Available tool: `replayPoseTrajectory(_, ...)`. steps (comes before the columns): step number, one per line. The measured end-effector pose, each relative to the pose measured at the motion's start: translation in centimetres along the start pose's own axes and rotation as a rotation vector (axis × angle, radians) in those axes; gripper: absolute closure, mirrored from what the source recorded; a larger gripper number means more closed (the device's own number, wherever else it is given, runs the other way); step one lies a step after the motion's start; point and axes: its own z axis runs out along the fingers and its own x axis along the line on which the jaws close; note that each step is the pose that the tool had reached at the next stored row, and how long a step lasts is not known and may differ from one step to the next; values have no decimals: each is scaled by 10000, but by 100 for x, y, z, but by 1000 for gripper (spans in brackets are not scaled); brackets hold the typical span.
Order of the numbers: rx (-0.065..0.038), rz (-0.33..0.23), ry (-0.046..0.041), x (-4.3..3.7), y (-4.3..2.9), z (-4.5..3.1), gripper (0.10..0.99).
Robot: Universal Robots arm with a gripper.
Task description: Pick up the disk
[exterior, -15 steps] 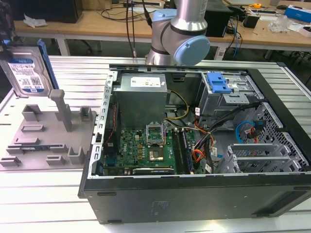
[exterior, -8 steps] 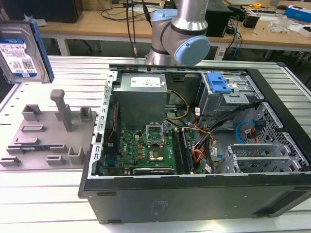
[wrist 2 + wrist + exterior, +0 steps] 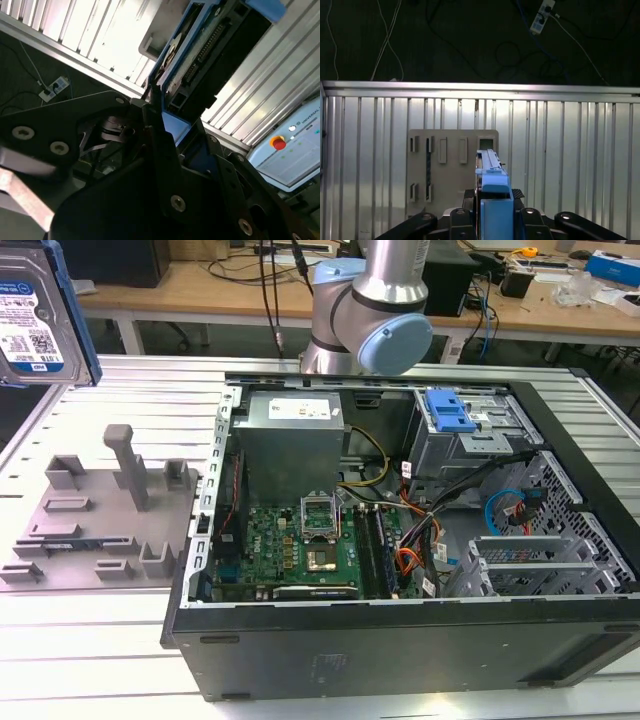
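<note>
The disk [image 3: 35, 325], silver with a white-and-blue label and a blue side rail, hangs high in the air at the exterior view's far left, above the table. In the first wrist view the disk [image 3: 492, 172] stands on edge, blue rail towards the camera, with my gripper [image 3: 495, 212] shut on it, black fingers [image 3: 460, 217] at either side. Far below it there lies the grey fixture plate [image 3: 452, 175]. In the second wrist view the disk [image 3: 200, 55] shows its connector end, and my gripper [image 3: 172, 132] clamps its blue-railed end.
An open computer case [image 3: 200, 630] fills the middle of the slatted metal table [image 3: 80, 660], with a blue caddy [image 3: 448, 410] inside. Grey fixture posts [image 3: 125, 465] stand at the exterior view's left. The arm's base [image 3: 370, 310] rises behind the case. A pendant with a red button [image 3: 277, 143] lies nearby.
</note>
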Motion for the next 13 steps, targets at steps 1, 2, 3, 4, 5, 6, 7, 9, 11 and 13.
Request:
replayPoseTrajectory(1, -1, -1, 0, 0, 0, 0, 718)
replayPoseTrajectory(2, -1, -1, 0, 0, 0, -1, 718)
replayPoseTrajectory(3, -1, 0, 1, 0, 0, -1, 718)
replayPoseTrajectory(4, -1, -1, 1, 0, 0, -1, 718)
replayPoseTrajectory(5, -1, -1, 1, 0, 0, -1, 718)
replayPoseTrajectory(6, -1, -1, 0, 0, 0, -1, 718)
replayPoseTrajectory(7, -1, -1, 0, 0, 0, -1, 718)
replayPoseTrajectory(9, -1, -2, 0, 0, 0, -1, 718)
replayPoseTrajectory(11, -1, -2, 0, 0, 0, -1, 718)
replayPoseTrajectory(13, -1, -2, 0, 0, 0, -1, 718)
